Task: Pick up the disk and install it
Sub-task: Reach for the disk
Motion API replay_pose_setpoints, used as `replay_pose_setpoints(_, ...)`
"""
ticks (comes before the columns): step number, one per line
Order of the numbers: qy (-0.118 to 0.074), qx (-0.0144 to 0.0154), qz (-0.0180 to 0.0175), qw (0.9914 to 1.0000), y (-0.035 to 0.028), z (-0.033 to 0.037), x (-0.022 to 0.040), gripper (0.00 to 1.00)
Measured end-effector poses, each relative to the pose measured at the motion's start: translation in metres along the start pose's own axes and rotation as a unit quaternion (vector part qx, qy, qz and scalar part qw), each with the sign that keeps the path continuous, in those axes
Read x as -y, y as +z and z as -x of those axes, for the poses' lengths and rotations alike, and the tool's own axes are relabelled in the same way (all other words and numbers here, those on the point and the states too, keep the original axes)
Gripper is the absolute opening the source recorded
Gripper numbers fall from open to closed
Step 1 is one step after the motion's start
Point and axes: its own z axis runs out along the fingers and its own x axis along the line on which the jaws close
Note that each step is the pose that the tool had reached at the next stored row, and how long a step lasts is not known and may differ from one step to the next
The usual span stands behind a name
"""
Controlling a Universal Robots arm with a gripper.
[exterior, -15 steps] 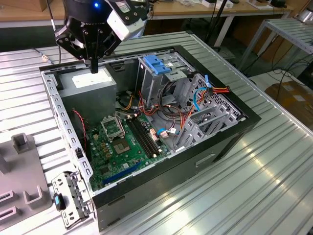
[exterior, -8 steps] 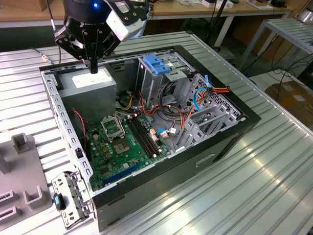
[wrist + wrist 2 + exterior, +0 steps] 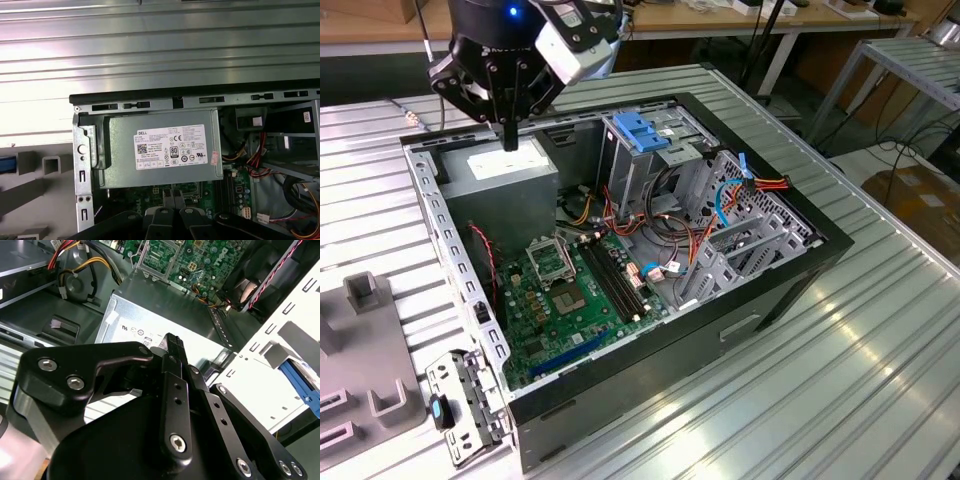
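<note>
Exterior view: we are seeing the gripper (image 3: 510,138) hanging just over the grey power supply (image 3: 505,172), at the exterior view's left end of the open computer case (image 3: 455,255) on the bench (image 3: 840,380). In the second wrist view the fingers (image 3: 172,347) are pressing together and gripping nothing. We are not placing the disk with certainty. In the first wrist view a blue strip (image 3: 6,162) is lying at the grey fixture (image 3: 30,200) beside the case. It may be the disk's side rail; we cannot tell. The drive cage (image 3: 642,132) with the blue top is sitting inside the case. We are judging the pick-up as not yet done and the install as wholly left.
</note>
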Motion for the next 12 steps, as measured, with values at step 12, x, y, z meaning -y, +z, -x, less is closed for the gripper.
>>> replay_pose_setpoints(12,0.000,-0.0001,0.0000,1.00000,0.0006,-0.0030,0.0003,0.11)
